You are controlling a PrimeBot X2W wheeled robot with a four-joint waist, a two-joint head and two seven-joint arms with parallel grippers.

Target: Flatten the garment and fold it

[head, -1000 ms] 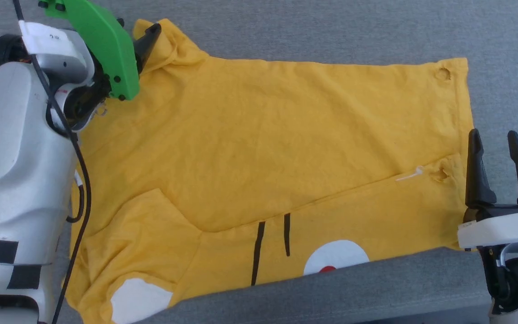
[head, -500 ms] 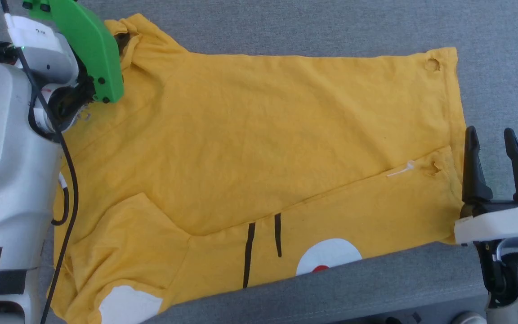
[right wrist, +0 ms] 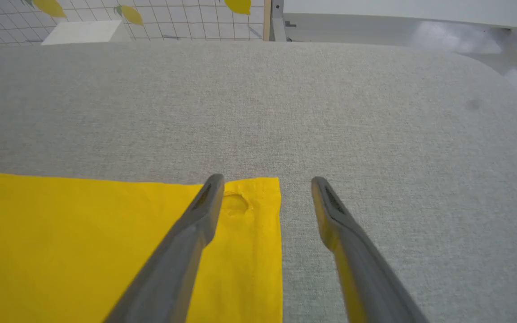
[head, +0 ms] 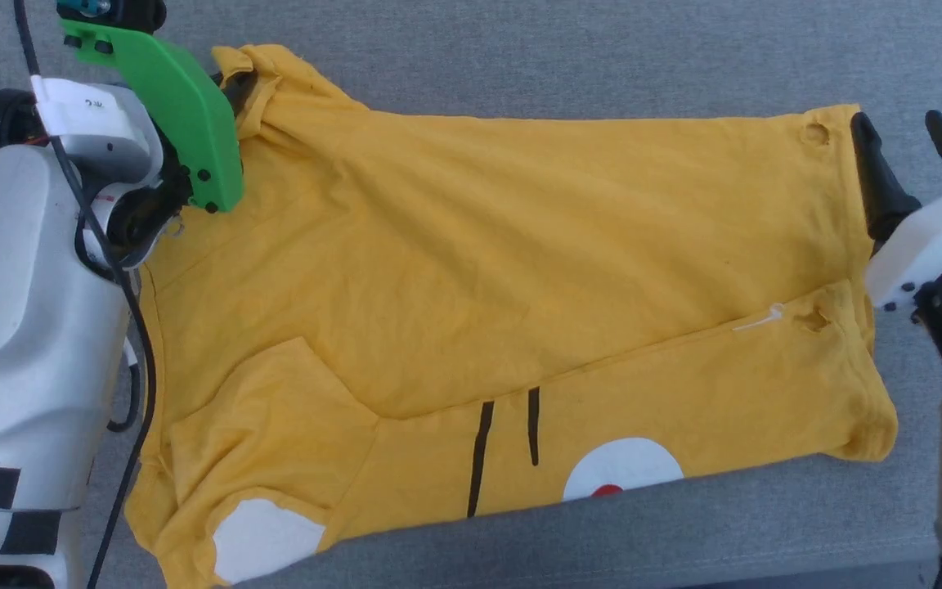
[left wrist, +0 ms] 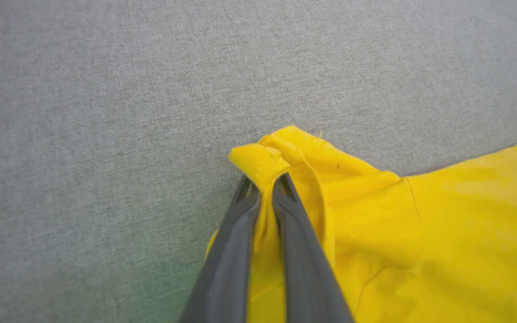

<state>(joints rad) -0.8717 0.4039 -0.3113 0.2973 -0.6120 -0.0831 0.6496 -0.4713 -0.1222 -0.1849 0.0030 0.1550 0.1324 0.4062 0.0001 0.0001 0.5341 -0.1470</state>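
Observation:
The garment (head: 520, 245), a yellow T-shirt, lies spread on the grey table with its lower layer showing black stripes, white patches and a red dot. My left gripper (head: 230, 82) is at its far left corner, shut on a bunched fold of the cloth. In the left wrist view my left gripper (left wrist: 265, 186) pinches the garment (left wrist: 442, 233) between both fingers. My right gripper (head: 908, 139) is open at the far right corner. In the right wrist view my right gripper (right wrist: 267, 181) straddles the hem of the garment (right wrist: 61, 246), one finger over the cloth.
The grey fabric table (head: 602, 49) extends beyond the garment on the far side and to the right. A grey band (head: 643, 532) of the table shows beyond the garment's near edge. Beyond the table's far edge stands a gridded wall with lemon prints (right wrist: 128, 15). A black cable (head: 144, 343) runs along my left arm.
My right gripper has moved from the near right hem up to the far right corner, still open. The near right corner has spread outward. My left gripper keeps its pinch.

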